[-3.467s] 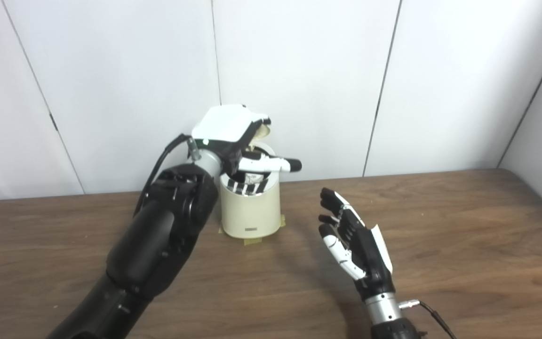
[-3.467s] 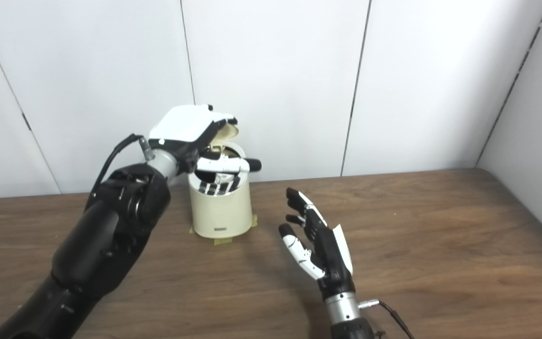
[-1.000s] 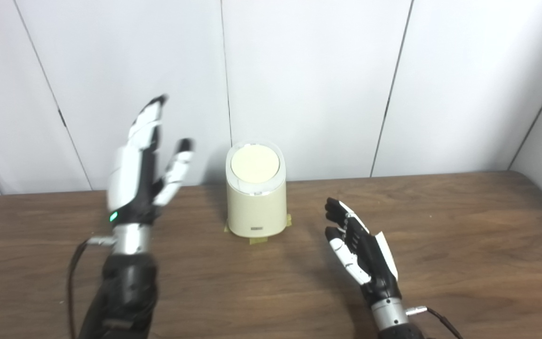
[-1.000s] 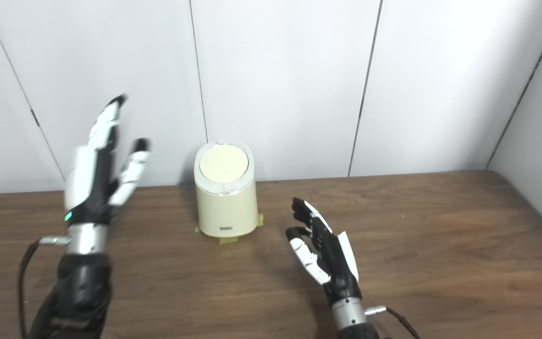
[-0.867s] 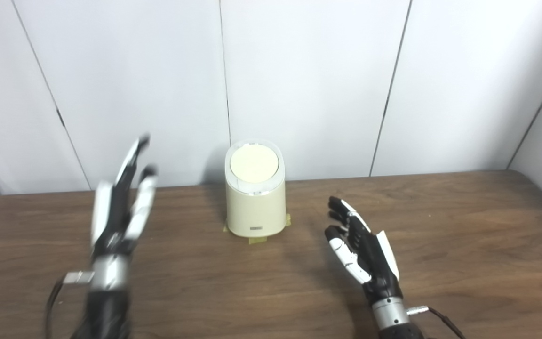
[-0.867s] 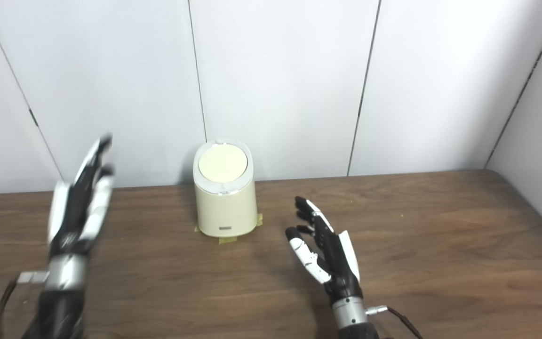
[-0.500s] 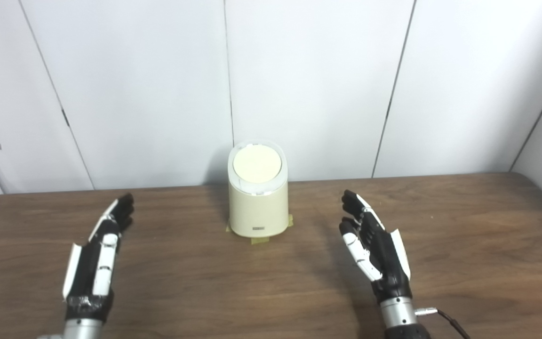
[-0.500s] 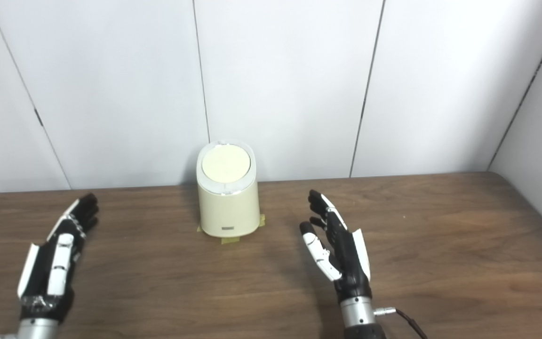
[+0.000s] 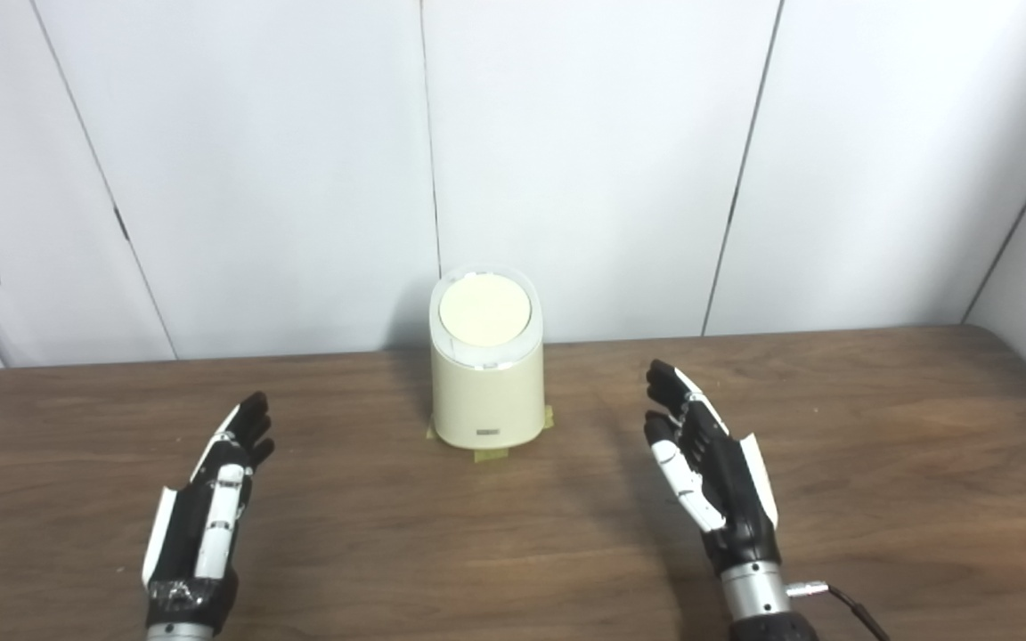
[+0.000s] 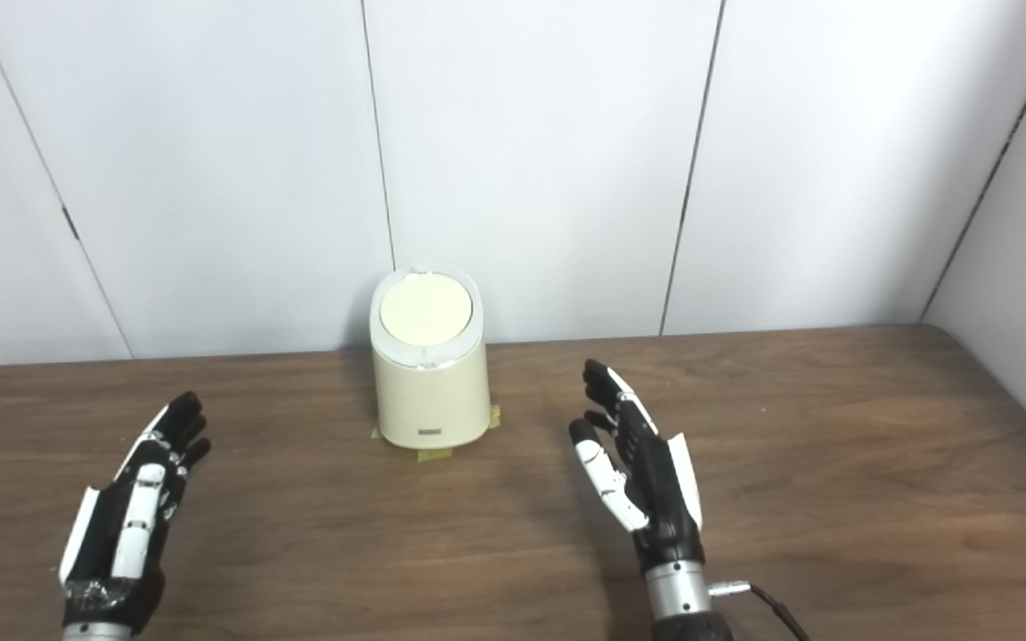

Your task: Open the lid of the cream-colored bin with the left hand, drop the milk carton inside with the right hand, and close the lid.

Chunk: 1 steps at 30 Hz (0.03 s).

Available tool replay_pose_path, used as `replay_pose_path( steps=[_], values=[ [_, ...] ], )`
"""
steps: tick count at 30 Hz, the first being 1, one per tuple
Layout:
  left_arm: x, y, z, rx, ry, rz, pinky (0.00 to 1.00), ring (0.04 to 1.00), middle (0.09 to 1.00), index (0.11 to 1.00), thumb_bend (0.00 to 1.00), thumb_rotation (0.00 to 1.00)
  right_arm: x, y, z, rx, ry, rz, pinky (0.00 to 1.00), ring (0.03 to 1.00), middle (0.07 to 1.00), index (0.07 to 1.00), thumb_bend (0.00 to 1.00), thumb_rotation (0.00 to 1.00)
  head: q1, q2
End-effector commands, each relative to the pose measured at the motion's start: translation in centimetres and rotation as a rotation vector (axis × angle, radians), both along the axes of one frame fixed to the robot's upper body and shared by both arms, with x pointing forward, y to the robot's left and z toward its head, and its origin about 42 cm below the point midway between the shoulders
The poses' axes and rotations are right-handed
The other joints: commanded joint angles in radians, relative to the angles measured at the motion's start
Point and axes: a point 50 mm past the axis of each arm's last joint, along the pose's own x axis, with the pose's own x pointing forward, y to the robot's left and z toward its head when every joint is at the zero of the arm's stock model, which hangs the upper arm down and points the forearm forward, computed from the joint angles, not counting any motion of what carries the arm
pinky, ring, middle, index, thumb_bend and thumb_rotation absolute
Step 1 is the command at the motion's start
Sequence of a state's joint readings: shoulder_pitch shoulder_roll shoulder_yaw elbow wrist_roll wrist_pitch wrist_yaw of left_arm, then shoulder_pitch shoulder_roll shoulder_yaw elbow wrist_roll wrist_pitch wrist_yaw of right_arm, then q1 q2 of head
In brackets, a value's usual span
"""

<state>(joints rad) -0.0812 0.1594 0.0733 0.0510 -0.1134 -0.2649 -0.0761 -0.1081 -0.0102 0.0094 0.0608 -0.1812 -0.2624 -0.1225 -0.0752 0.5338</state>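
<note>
Bin (image 9: pixel 486 383) sits upright at the back of the worktop (image 9: pixel 878 427) with its lid (image 9: pixel 484 310) down, milk carton isn't visible. Left hand (image 9: pixel 204 521) and right hand (image 9: pixel 713 472) both spread and empty, well apart either side of it

Left hand (image 9: pixel 201 512) low at left, above the wood surface, fingers (image 9: pixel 246 427) straight and pointing away from the robot, slightly spread, holding nothing. Back of hand faces outward, white plates showing along fingers and outer edge. Wrist barely in view at bottom edge. Right hand (image 9: pixel 713 472) at right, raised on edge, palm turned inward toward the left hand, fingers (image 9: pixel 669 392) extended forward with a slight curl, thumb apart from the rest, holding nothing. Silver wrist cuff (image 9: pixel 755 598) visible below it, with a dark cable (image 9: pixel 842 601) coming off the side. Hands well apart, roughly level.
</note>
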Motion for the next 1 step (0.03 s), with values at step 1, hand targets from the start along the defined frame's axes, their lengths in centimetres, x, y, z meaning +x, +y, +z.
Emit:
replay_pose_path(
  steps=[1],
  values=[
    [0.41, -0.31, 0.07, 0.027, -0.032, -0.007, 0.94, 0.956, 0.955, 0.924, 0.21, 0.93, -0.21, -1.27, -0.58, -0.051, -0.005, -0.015, 0.79, 0.859, 0.865, 0.845, 0.19, 0.72, 0.001, 0.002]
  ],
)
